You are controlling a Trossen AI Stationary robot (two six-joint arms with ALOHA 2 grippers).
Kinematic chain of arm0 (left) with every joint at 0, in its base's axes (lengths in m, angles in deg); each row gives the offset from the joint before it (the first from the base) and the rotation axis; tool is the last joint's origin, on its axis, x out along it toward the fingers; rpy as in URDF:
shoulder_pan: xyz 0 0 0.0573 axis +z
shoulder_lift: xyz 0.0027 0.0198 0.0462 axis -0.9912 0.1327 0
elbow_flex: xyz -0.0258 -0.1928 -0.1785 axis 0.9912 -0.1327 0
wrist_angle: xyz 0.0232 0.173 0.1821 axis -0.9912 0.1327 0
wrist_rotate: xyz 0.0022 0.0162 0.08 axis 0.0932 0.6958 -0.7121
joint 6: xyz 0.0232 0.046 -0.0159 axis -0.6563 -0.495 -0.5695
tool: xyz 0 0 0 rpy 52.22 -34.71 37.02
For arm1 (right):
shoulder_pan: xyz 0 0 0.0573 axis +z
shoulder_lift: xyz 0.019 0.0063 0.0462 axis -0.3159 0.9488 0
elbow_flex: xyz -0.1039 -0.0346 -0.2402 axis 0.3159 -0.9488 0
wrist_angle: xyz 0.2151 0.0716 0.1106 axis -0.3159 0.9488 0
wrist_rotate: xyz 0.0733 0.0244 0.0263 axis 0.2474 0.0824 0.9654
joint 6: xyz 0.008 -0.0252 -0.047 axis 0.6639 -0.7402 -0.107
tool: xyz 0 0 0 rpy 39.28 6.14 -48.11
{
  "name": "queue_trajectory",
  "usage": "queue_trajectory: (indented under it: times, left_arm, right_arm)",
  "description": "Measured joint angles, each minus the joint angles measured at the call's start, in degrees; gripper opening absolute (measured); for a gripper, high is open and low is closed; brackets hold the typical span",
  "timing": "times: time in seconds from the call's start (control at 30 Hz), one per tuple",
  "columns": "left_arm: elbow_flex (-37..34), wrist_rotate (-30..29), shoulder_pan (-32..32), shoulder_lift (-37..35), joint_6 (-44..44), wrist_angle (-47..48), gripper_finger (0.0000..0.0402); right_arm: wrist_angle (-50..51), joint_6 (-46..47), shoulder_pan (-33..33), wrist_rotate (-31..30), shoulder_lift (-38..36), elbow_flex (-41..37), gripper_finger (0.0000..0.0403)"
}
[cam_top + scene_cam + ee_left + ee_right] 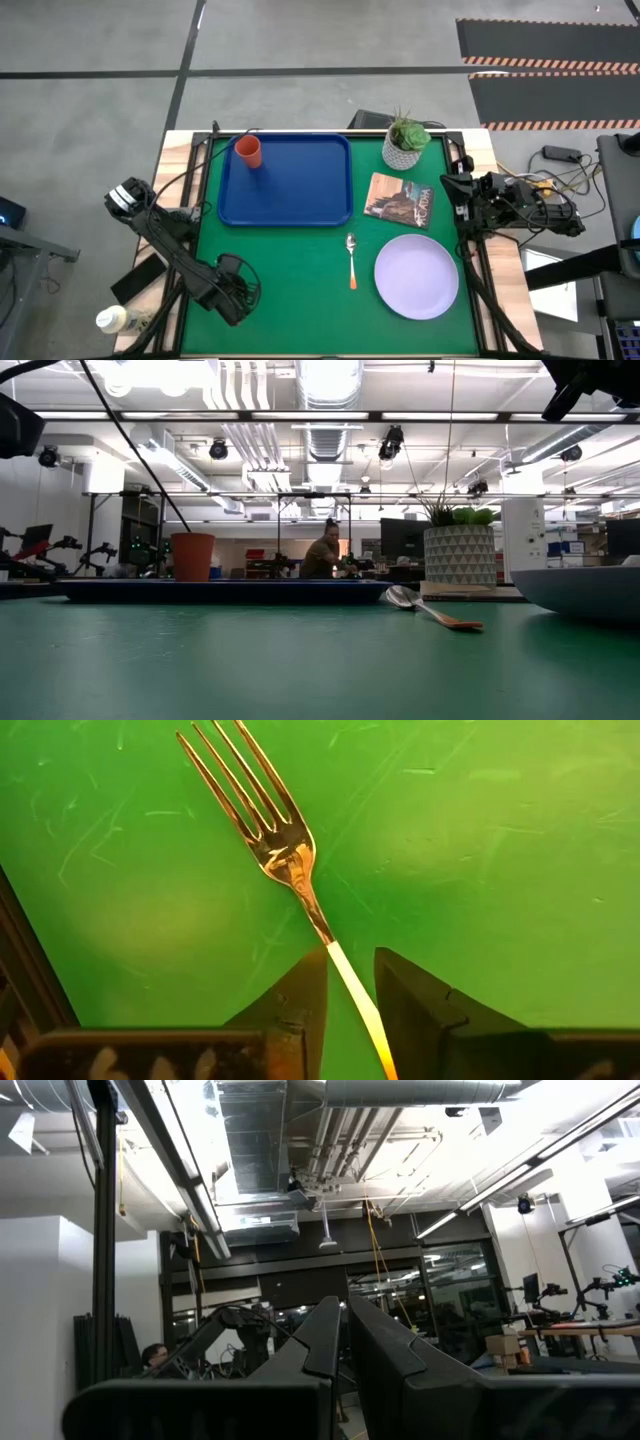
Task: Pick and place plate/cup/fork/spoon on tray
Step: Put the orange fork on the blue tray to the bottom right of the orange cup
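Observation:
The fork (pixel 275 830), with silver tines and an orange handle, shows only in the left wrist view, on the green mat (pixel 500 870). My left gripper (pixel 351 960) is slightly open over its handle; in the high view it (pixel 232 292) is at the mat's near left and hides the fork. The orange-red cup (pixel 248 152) stands upright in the far left corner of the dark blue tray (pixel 300 195). The spoon (pixel 351 260) and the lavender plate (pixel 416 277) lie on the mat. My right gripper (pixel 346 1315) is shut and empty at the table's right edge (pixel 462 195). My left gripper has the fork's handle (pixel 340 965) between its two parted fingers, just behind the neck. The fingers come from above, pointing down, and the handle runs slantwise through the gap between them. The tines stick out beyond the fingertips. The fork lies on the mat.
A white patterned plant pot (pixel 405 143) stands at the far right of the mat, with a picture book (pixel 400 200) beside it. A bottle (pixel 112 318) lies off the table's left edge. People show in the room beyond the table.

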Motion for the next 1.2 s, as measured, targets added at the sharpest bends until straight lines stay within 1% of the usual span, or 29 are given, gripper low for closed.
queue_trajectory:
  times: [0.23,0.4,1.2]
  left_arm:
    - [-1.4,0.0,-0.3,0.0,0.5,-0.3,0.0140]
    - [-3.5,0.0,-0.3,0.0,1.6,-1.9,0.0167]
    - [-5.6,-0.6,-0.4,0.0,3.0,-3.7,0.0170]
  right_arm:
    - [0.0,0.0,0.0,0.0,0.0,0.0,0.0018]
    - [0.0,0.0,0.0,0.0,0.0,0.0,0.0018]
    - [0.2,-0.1,0.0,0.0,0.0,0.0,0.0018]
